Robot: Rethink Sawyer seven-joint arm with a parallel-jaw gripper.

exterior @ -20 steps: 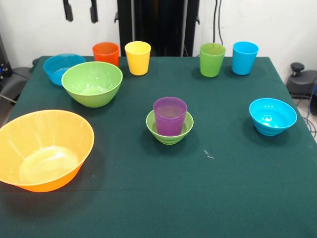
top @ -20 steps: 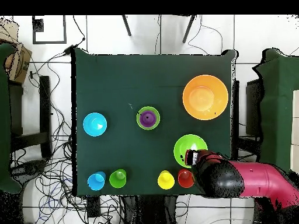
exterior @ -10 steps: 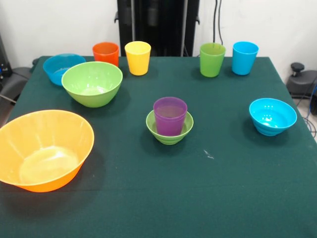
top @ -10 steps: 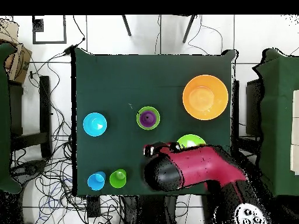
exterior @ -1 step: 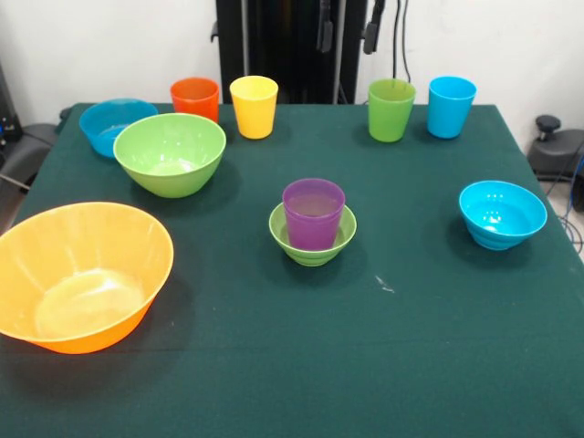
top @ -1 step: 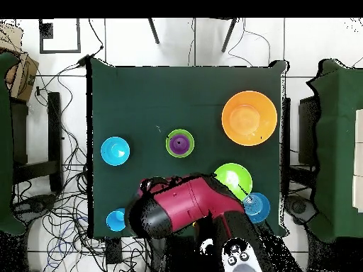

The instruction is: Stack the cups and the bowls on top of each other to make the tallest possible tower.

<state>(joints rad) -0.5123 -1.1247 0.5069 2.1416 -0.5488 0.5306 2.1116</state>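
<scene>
A purple cup (exterior @ -1 step: 313, 212) stands in the small green bowl (exterior @ -1 step: 315, 248) at mid-table, seen from above as the same pair (top @ -1 step: 180, 144). The small blue bowl (exterior @ -1 step: 502, 213) sits alone to the right. Along the far edge stand the orange cup (exterior @ -1 step: 195, 98), yellow cup (exterior @ -1 step: 254, 106), green cup (exterior @ -1 step: 391, 110) and light blue cup (exterior @ -1 step: 452, 106). My gripper (exterior @ -1 step: 347, 26) hangs high at the top edge, just left of the green cup, open with nothing between its fingers. In the overhead view the red arm (top @ -1 step: 186, 209) hides most of the cups.
The very large orange bowl (exterior @ -1 step: 27, 246) sits at the front left. Behind it are the medium green bowl (exterior @ -1 step: 170, 155) and the medium blue bowl (exterior @ -1 step: 111, 125). A small white mark (exterior @ -1 step: 384, 285) lies on the cloth.
The arm has swung along the row of cups. In the front view the fingertips went from the upper left, briefly out of sight, to above the space between the yellow and green cups.
</scene>
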